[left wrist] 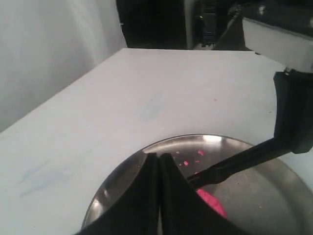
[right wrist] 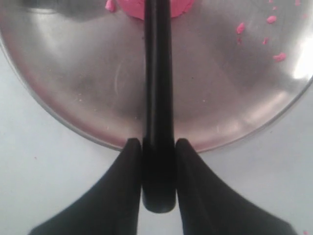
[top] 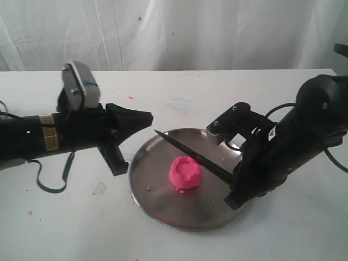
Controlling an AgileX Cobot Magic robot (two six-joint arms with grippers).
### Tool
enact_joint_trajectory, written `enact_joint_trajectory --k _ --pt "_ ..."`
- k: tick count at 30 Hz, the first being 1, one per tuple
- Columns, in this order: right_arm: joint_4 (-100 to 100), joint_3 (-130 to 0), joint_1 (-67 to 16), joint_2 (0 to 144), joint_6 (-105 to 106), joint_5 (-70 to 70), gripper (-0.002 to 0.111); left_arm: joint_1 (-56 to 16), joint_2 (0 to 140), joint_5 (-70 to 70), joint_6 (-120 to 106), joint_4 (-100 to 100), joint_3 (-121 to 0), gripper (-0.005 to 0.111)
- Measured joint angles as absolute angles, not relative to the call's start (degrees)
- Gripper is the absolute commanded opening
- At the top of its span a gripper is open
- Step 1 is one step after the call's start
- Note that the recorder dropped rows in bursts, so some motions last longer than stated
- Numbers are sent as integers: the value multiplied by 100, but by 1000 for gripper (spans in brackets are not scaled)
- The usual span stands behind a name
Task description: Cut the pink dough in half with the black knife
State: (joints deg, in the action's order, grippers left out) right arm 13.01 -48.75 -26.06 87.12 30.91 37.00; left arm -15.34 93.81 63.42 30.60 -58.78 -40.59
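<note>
I have the right gripper (right wrist: 157, 161) clamped on the handle of the knife (top: 190, 154), blade stretched out over the dough (top: 185, 173) so one downward press should split it. The dough sits whole near the middle of the plate (top: 163, 209), toward the counter's front edge. My left gripper (top: 142, 119) is pinched closed, holding nothing, just off the plate's rim, near the blade's free end.
</note>
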Motion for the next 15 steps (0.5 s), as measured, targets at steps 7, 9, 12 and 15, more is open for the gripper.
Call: enact_joint_trajectory --k 7,9,12,15 --pt "1301 -4875 -2606 8915 2964 3425 0 -1647 10321 6338 2993 -5878 -4692 0" --pt "1301 -4875 -2606 9018 2909 3408 0 -1647 10443 6338 2993 -5878 -4791 0" --pt "1301 -4875 -2606 9079 2862 3393 0 -1647 10554 6327 2993 -5878 -4899 0" --pt "1301 -4875 -2606 9093 2849 3385 0 -1647 10656 6316 2993 -5878 -5003 0"
